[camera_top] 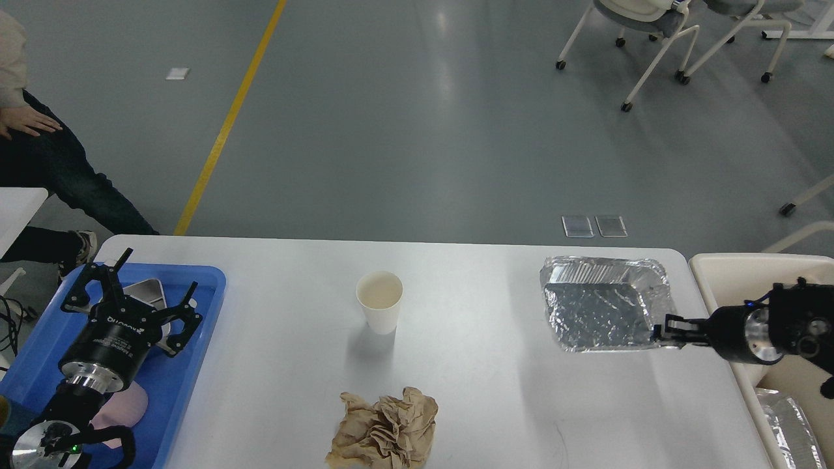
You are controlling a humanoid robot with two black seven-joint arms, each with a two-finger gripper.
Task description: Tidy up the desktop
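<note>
The white desktop [469, 391] holds a white paper cup [379, 301] standing upright at the middle and a crumpled brown paper [383, 430] near the front edge. My right gripper [659, 335] is shut on the near right corner of a foil tray [603, 303] and holds it lifted and tilted over the desktop's right end. My left gripper [130, 283] is open and empty above the blue tray [189, 365] at the left.
A cream bin [743, 277] stands off the desktop's right edge, with another foil piece [785, 423] inside. The blue tray holds a metal dish [144, 288] and a pink item [127, 407]. A seated person [39, 150] is far left; chairs [658, 39] stand at the back.
</note>
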